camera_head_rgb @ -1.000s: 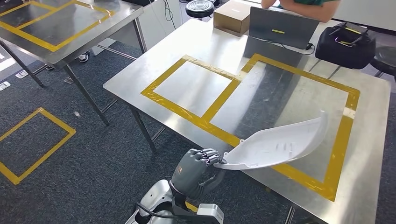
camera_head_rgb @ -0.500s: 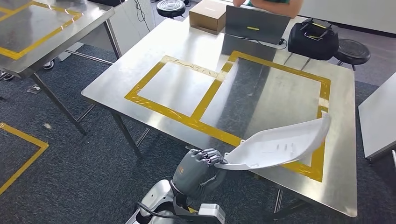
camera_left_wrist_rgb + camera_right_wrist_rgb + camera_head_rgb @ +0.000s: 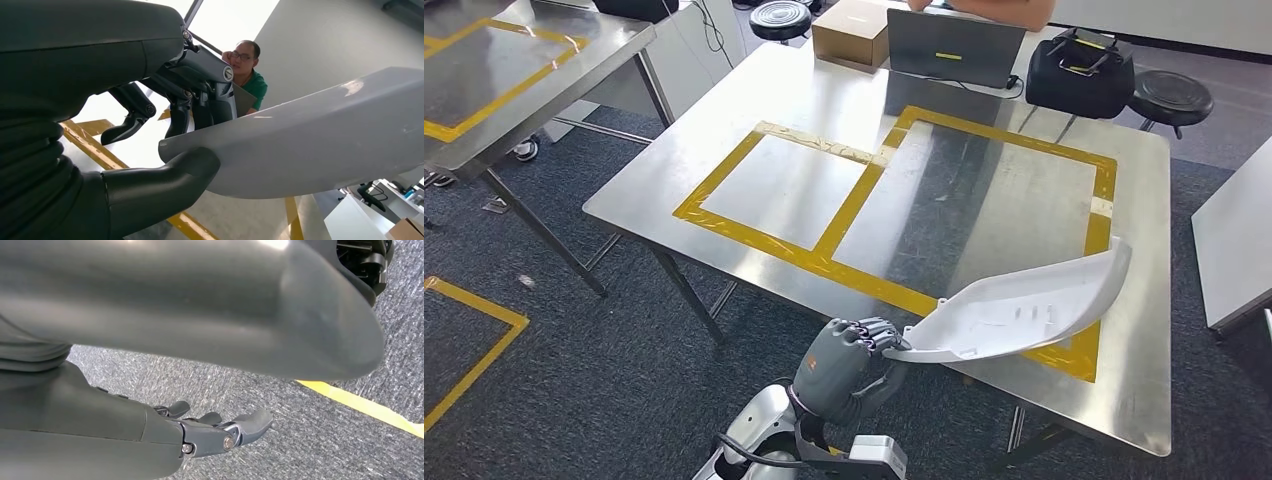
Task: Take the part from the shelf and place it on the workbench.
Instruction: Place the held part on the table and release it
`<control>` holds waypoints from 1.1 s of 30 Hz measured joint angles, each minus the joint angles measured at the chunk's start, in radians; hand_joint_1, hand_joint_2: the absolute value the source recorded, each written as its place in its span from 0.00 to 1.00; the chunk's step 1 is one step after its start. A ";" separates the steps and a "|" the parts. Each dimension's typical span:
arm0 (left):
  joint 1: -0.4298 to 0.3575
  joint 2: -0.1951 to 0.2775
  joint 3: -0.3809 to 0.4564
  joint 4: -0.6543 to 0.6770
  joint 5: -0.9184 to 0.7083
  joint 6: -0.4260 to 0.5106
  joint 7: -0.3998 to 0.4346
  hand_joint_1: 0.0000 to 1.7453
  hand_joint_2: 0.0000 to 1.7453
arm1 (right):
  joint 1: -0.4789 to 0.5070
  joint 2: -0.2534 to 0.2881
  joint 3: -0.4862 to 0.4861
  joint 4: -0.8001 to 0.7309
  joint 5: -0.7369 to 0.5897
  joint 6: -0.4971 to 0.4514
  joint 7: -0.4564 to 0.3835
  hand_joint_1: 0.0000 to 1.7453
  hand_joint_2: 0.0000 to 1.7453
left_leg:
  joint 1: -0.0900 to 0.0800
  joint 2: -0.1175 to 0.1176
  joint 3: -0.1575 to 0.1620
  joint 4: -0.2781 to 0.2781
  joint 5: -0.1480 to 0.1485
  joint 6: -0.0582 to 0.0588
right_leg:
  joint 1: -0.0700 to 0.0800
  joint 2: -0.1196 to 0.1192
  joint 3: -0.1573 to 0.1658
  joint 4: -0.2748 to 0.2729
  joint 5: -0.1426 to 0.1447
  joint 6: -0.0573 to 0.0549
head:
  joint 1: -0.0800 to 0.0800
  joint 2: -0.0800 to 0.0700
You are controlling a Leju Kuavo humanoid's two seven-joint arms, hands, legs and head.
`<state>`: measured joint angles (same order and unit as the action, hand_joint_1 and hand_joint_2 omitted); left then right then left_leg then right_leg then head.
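The left hand (image 3: 849, 362) grips the white part (image 3: 1024, 305) over the workbench (image 3: 984, 190) edge; the right hand (image 3: 220, 432) hangs empty, fingers loosely apart; no readable writing

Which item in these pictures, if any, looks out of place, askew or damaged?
Nothing looks damaged or spilled. The white part is tilted, but only because the left hand holds it by one end above the workbench. The box, laptop and bag sit at the far edge.
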<state>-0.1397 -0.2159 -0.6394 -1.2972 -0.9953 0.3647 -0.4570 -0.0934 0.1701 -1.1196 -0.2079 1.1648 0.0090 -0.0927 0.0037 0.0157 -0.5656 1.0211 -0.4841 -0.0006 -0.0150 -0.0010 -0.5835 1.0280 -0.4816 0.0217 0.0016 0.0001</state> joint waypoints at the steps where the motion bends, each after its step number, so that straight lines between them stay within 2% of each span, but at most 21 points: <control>1: 0.000 0.000 0.000 0.000 0.000 0.000 0.000 1.00 1.00 | 0.000 0.000 0.000 0.000 0.000 0.000 0.000 0.00 0.00 | 0.000 0.000 0.000 0.000 0.000 -0.001 | 0.000 0.000 0.000 0.000 0.000 -0.001 | 0.000 0.000; 6: 0.000 0.000 0.000 0.000 -0.004 0.000 0.000 1.00 1.00 | 0.000 0.000 0.000 0.000 0.003 0.000 0.001 0.00 0.00 | 0.000 0.000 0.000 -0.001 0.000 -0.005 | 0.001 0.000 0.000 0.000 0.000 -0.001 | 0.000 0.000; 29: -0.002 0.008 0.000 0.012 -0.027 0.005 0.005 1.00 1.00 | 0.000 0.000 0.000 0.000 0.007 0.000 -0.013 0.00 0.00 | -0.002 0.000 -0.001 0.004 -0.002 -0.002 | -0.002 0.001 0.003 -0.002 0.002 0.003 | 0.000 0.000; 33: -0.002 0.010 0.000 0.014 -0.033 0.006 0.015 1.00 1.00 | 0.001 0.000 0.000 0.000 0.005 0.000 -0.020 0.00 0.00 | -0.007 0.000 -0.004 0.010 -0.005 0.004 | -0.007 0.001 0.003 -0.004 0.004 0.006 | 0.000 0.000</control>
<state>-0.1415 -0.2057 -0.6394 -1.2831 -1.0278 0.3707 -0.4420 -0.0928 0.1701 -1.1196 -0.2079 1.1700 0.0092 -0.1128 -0.0029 0.0153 -0.5692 1.0307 -0.4888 0.0033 -0.0217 -0.0005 -0.5804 1.0237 -0.4776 0.0277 0.0016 0.0002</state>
